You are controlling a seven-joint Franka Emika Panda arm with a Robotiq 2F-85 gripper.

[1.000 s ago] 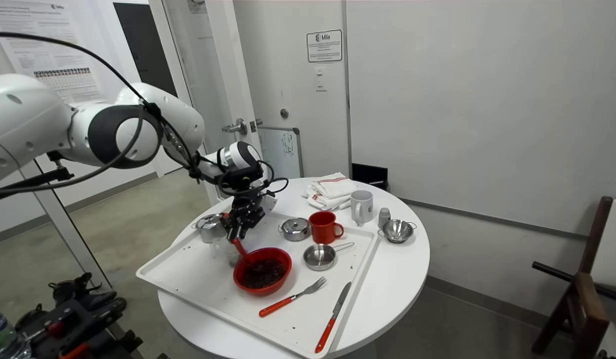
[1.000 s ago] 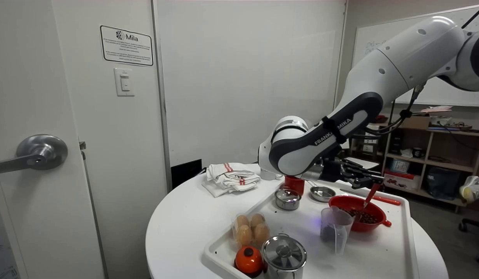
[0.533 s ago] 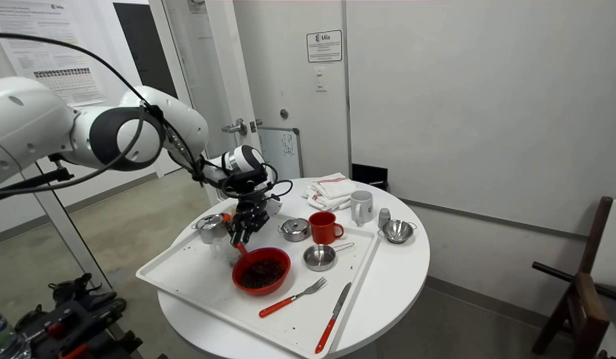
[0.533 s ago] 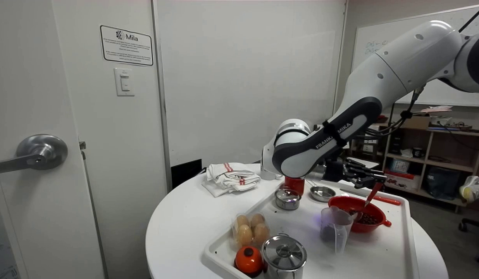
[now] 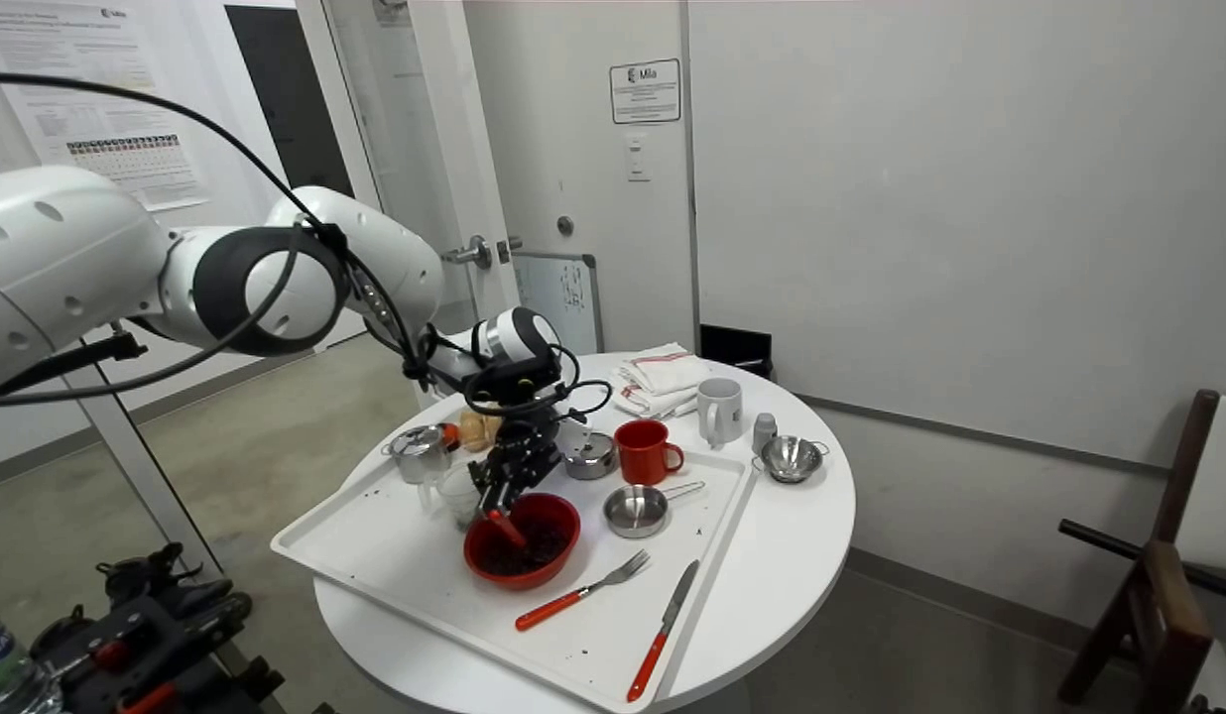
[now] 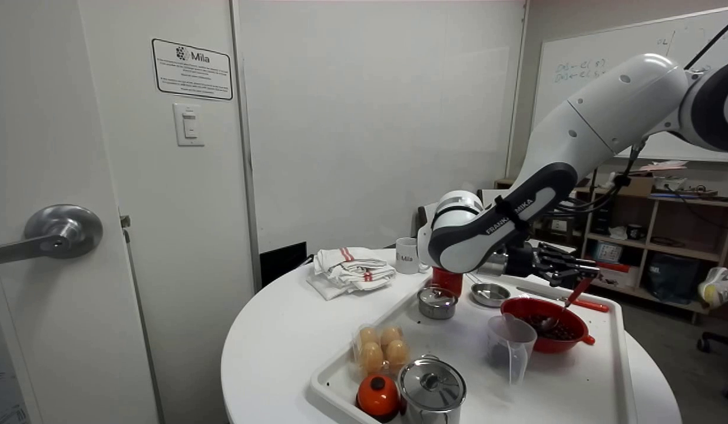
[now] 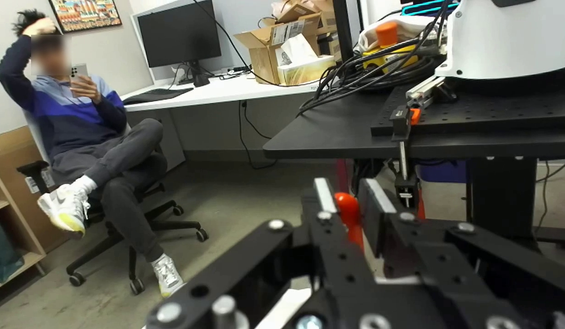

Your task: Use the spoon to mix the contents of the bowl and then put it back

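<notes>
Gripper [image 7: 349,196] clamped on the spoon [image 5: 509,530], tilted, lower end in the bowl [image 5: 524,581]. In an exterior view, spoon leans toward bowl's 11 o'clock; fork [image 5: 585,591] at 4 o'clock.

On the tray [image 5: 395,555], the spoon [image 5: 509,532] leans in the bowl [image 5: 524,579], the fork [image 5: 581,592] between bowl and knife [image 5: 663,635].

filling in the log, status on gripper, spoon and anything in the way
Gripper closed on spoon. Spoon slanting down into red bowl. Clear jug close beside bowl, possible snag if strokes widen.
</notes>
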